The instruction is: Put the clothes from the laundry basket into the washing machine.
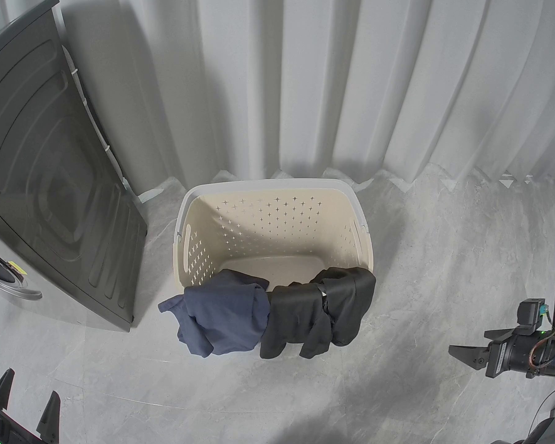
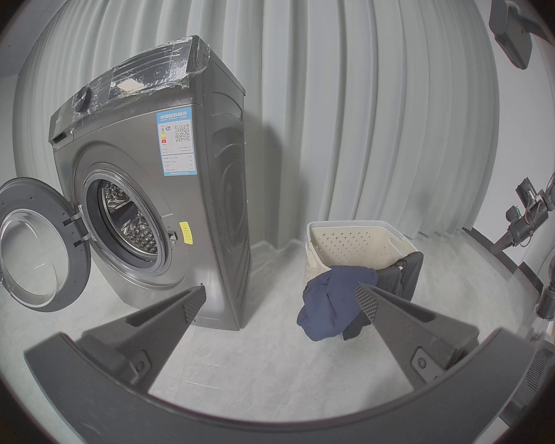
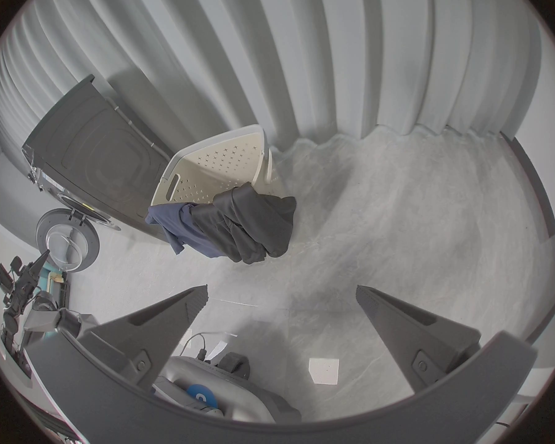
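Left gripper (image 2: 280,290), jaws apart, faces washing machine (image 2: 222,205) bearing blue label (image 2: 177,142).

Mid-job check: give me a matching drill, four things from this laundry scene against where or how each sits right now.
1. navy blue cloth garment
2. black cloth garment
3. cream perforated plastic laundry basket
4. round grey washing machine door

A. swung open
B. stands on the grey floor
C. hangs over the basket's near rim, robot's left
D. hangs over the basket's near rim, robot's right

Pairs: 1-C, 2-D, 3-B, 4-A
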You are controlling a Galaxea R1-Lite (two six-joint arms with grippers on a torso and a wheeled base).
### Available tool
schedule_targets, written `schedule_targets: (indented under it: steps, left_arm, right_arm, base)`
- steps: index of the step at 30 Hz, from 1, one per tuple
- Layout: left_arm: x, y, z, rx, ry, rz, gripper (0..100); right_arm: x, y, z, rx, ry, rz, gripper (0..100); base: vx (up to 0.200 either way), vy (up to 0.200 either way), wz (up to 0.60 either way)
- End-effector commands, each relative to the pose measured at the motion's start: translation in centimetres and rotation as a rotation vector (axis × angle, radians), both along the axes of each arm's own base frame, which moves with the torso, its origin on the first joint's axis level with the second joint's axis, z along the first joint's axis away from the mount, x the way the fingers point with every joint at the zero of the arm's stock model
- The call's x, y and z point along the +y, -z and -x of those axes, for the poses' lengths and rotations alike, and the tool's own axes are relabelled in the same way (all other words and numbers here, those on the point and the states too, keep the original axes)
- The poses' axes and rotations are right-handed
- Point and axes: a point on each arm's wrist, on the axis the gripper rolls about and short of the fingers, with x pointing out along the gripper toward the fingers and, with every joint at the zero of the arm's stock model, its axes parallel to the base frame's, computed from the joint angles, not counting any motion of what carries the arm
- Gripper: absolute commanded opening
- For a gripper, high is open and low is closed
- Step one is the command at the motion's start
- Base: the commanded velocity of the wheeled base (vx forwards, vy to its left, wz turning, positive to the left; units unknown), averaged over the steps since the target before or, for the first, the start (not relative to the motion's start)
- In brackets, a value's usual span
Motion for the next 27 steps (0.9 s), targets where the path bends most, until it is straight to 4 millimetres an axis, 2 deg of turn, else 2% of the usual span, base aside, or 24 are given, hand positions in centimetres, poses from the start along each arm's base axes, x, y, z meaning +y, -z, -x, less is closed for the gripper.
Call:
schedule_targets:
  steps: [1, 7, 9, 17, 27]
  left_arm:
    - [0.0, 0.4, 0.0, 0.003, -0.001, 0.0, 100]
    - [0.0, 0.4, 0.0, 0.003, -0.001, 0.002, 100]
    - [0.0, 0.4, 0.0, 0.003, -0.001, 0.002, 100]
    - [0.0, 0.5, 0.0, 0.004, 0.001, 0.002, 100]
    - [0.0, 0.4, 0.0, 0.003, 0.001, 0.002, 100]
  right_arm:
    - [1.7, 1.5, -1.9, 0.079, -0.06, 0.016, 100]
    - [3.7, 2.7, -4.2, 0.082, -0.091, 0.019, 100]
    - [4.4, 3.4, -5.6, 0.087, -0.094, 0.02, 100]
    - [6.3, 3.9, -7.5, 0.081, -0.134, 0.013, 100]
    - [7.5, 3.8, -9.1, 0.064, -0.126, 0.002, 100]
  base:
    - [0.0, 0.0, 0.0]
    - [0.0, 0.0, 0.0]
    - [0.0, 0.0, 0.0]
    - [0.0, 0.0, 0.0]
    - [0.0, 0.0, 0.0]
